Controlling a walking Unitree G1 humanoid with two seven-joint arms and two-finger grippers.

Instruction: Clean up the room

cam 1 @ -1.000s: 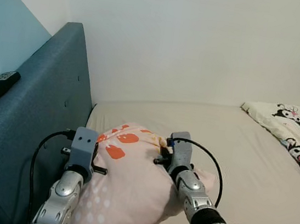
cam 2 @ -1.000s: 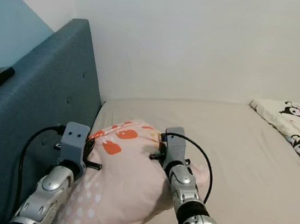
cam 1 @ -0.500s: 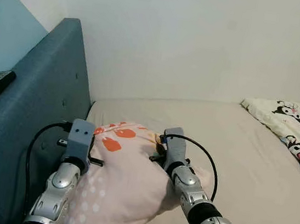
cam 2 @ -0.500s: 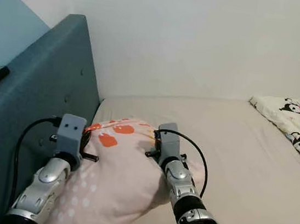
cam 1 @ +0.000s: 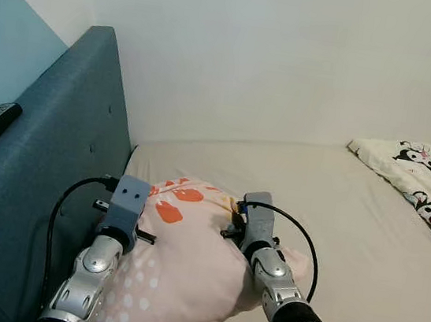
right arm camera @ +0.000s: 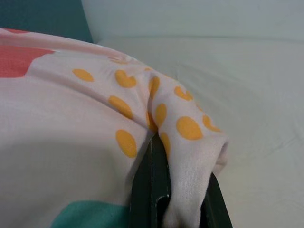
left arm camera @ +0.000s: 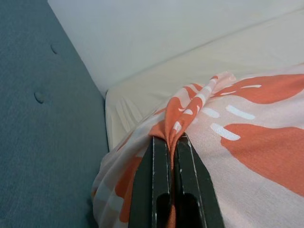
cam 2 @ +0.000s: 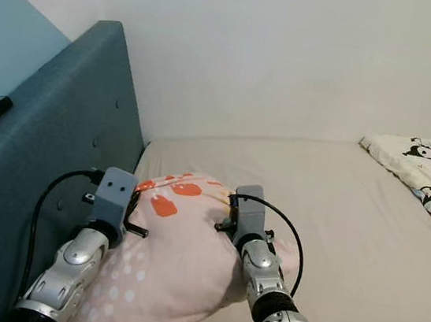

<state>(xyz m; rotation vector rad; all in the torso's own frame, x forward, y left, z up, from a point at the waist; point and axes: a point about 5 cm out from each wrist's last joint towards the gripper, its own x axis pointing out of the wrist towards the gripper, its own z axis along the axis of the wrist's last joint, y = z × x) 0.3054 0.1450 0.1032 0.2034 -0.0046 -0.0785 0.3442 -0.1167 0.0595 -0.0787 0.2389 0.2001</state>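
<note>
Pillow [cam 1: 186, 260] held over the bed [cam 1: 351, 218], at 7 o'clock in the head view, just beside the headboard [cam 1: 49, 155]. Left gripper [left arm camera: 172, 142] clamped on a pinched fold of the orange-print cover; right gripper [right arm camera: 164, 147] clamped on a fold at the dotted corner. Judgement: light, soft, floppy; thin fabric folds could slip out under pull. A deeper hold taking in the filling at both corners looks safer. Blanket [cam 1: 426, 189] at 3 o'clock.

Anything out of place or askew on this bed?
The cartoon-print blanket lies rumpled at the bed's far right. The pink pillow is off the mattress, with the left tool and the right tool each pinching its fabric beside the headboard.
</note>
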